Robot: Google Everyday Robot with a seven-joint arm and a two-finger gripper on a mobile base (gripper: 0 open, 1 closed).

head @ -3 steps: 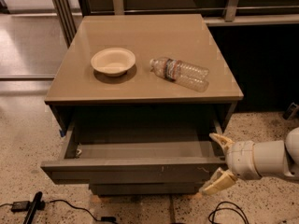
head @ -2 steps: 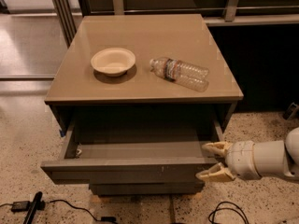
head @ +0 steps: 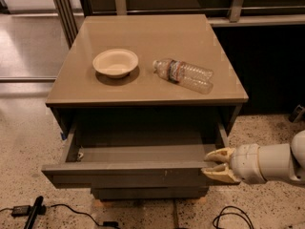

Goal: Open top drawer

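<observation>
Found nearest, low on the right, the gripper [head: 216, 165], clenched on the right end of the top drawer [head: 128, 173] front. Saw that drawer standing pulled out beneath the cabinet top [head: 143, 87]. Noted farther back, on that top, a pale bowl [head: 115, 62] at left and a clear bottle [head: 183, 74] lying on its side at right, apart.

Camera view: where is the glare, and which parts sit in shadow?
Camera view: soft sheen on the cabinet top behind the bowl and bottle; the bowl casts a small shadow; the top drawer is dark inside; the pincer at its front right corner is well lit.
</observation>
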